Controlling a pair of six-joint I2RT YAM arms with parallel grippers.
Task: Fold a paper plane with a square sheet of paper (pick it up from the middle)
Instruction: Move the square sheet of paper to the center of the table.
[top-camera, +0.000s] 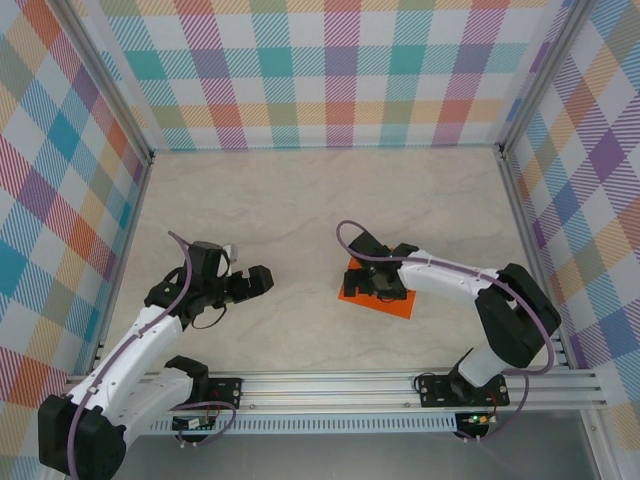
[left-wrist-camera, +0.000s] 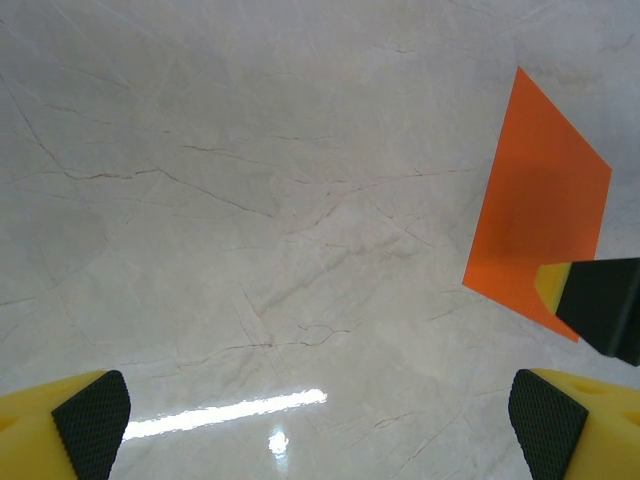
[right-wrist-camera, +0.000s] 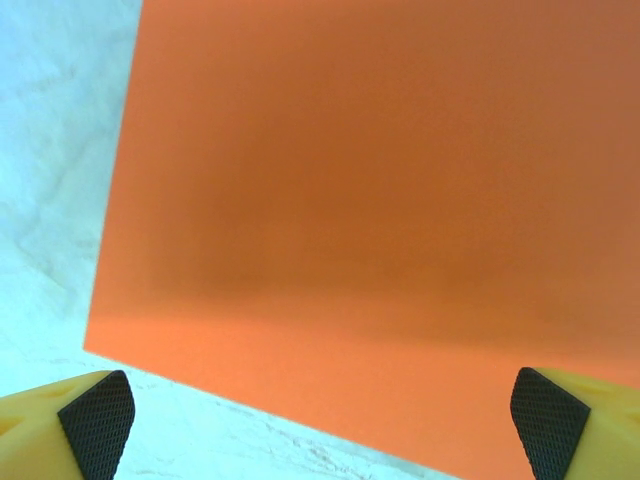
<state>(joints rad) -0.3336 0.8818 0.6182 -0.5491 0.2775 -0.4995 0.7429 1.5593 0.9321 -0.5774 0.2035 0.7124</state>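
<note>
We find no fold made: the square sheet of paper (top-camera: 400, 306) lies flat at four o'clock of the table (top-camera: 300, 200) centre, right gripper (top-camera: 378, 284) agape and empty over it, left gripper (top-camera: 256, 280) likewise at its nine o'clock.

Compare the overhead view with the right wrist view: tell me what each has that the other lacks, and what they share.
Overhead, not the wrist: the left arm off to the side, the rail and the checked walls. Wrist, not overhead: the black pads of the right jaws, set wide apart, and a close look at the orange paper, smooth and uncreased. Both: that paper lying flat on the marble table, with the right jaws over it.
</note>
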